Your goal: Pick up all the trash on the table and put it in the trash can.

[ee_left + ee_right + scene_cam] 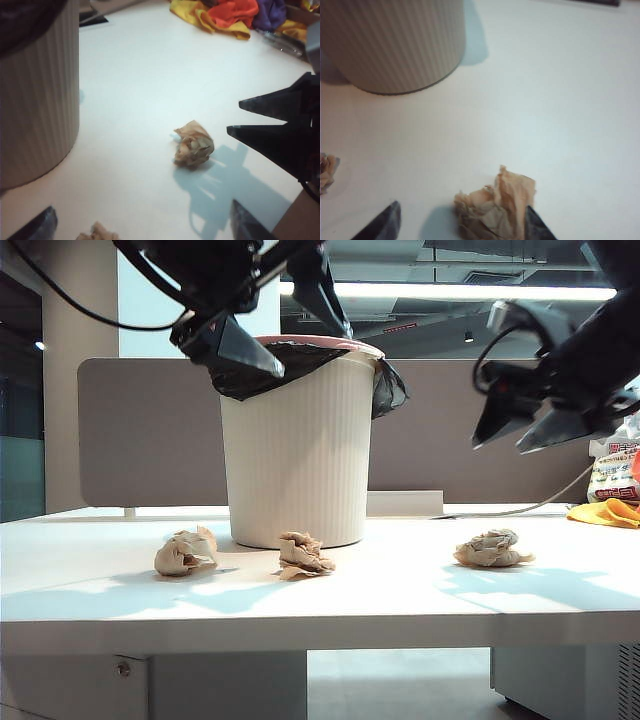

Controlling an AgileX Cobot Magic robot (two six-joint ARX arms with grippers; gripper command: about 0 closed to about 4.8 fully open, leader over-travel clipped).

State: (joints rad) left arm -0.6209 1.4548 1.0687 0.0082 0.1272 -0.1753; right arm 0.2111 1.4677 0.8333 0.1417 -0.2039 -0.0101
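Three tan paper wads of trash lie on the white table (380, 600) in front of the trash can (297, 445): one left (183, 552), one middle (303, 554), one right (491, 548). My left gripper (316, 356) hangs open, high by the can's pink rim. In the left wrist view the left gripper (142, 227) has a wad (97, 232) at the frame edge between its fingertips, and another wad (194, 145) lies farther off. My right gripper (498, 448) is open, well above the right wad. In the right wrist view that wad (495, 210) sits between the right gripper's (462, 206) fingertips.
A yellow cloth (610, 512) and a white printed bag (612, 470) lie at the table's far right, with a grey-brown partition (150, 430) behind the table. In the left wrist view, coloured cloths (225, 15) lie beyond the right gripper (234, 117).
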